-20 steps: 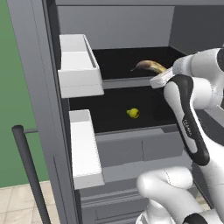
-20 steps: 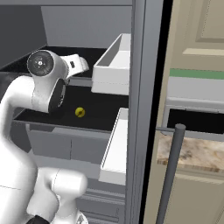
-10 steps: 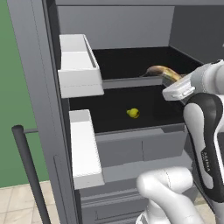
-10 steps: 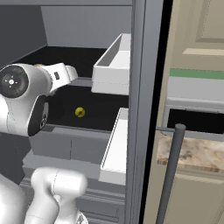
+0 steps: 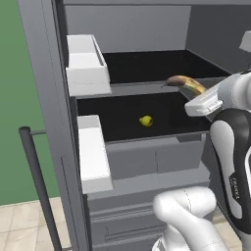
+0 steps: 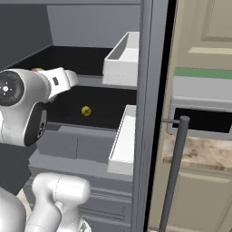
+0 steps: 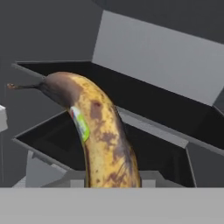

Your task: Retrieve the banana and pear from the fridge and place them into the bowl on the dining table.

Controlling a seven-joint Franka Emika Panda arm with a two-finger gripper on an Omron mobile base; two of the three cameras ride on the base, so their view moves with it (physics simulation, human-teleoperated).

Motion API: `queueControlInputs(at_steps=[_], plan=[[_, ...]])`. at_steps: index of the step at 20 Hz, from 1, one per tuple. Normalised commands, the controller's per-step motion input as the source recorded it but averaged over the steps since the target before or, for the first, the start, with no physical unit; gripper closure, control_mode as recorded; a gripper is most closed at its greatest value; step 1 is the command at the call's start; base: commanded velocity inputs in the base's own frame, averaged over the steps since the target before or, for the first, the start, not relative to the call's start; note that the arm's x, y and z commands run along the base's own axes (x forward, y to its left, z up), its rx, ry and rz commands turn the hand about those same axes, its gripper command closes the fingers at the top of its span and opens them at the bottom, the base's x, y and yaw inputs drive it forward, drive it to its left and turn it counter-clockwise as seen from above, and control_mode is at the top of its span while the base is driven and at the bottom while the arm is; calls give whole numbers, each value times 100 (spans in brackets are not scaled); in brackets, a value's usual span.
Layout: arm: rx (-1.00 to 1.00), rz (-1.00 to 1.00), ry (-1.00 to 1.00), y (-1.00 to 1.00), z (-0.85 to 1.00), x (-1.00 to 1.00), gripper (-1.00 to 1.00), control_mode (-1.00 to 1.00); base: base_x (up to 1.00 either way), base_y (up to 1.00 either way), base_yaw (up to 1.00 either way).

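End effector: one, closed on the banana [image 7: 103, 135]; in the left base view its hand end sits at the right, in front of the open fridge [image 5: 44, 73], with the fruit sticking out up and to the left of it.
Banana: one, yellow mottled with brown, dark brown at the stem end, a small green-and-white sticker on its side; in the hand view it rises from the bottom edge and curves up to the left. In the left base view it hangs level with the front lip of the upper shelf [image 5: 147, 66], clear of the shelf surface.
Pear: one, small and yellow-green [image 5: 145, 120], lying alone on the lower shelf [image 5: 117, 115], roughly mid-shelf, well apart from the banana and below it.
Shelves: two black shelves in view, one above the other; a grey drawer front [image 5: 152, 159] sits under the lower one.
Door bins: two white bins on the left door [image 5: 87, 63], stacked one above the other; two more on the right door [image 6: 121, 61], likewise stacked.
Fridge handles: one long dark bar at the lower left of the left base view [image 5: 37, 181], one at the lower right of the right base view [image 6: 174, 167].
Beyond the fridge: beige cabinets [image 6: 204, 31] to the right, with a mottled stone bench top [image 6: 199, 152] below them; a green wall [image 5: 14, 122] to the left.
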Motion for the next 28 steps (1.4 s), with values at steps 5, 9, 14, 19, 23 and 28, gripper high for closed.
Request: queueControlInputs(at_steps=[5, 9, 14, 19, 23, 28], plan=[[0, 0, 0, 0, 0, 0, 100, 100, -63, 0, 0], [0, 0, 0, 0, 0, 0, 100, 100, -82, 0, 0], [0, 0, 0, 0, 0, 0, 100, 100, -77, 0, -1], [0, 0, 0, 0, 0, 0, 100, 100, -62, 0, -11], [0, 0, 0, 0, 0, 0, 100, 100, -39, 5, -21], [0, 0, 0, 0, 0, 0, 100, 100, -18, 16, -28]])
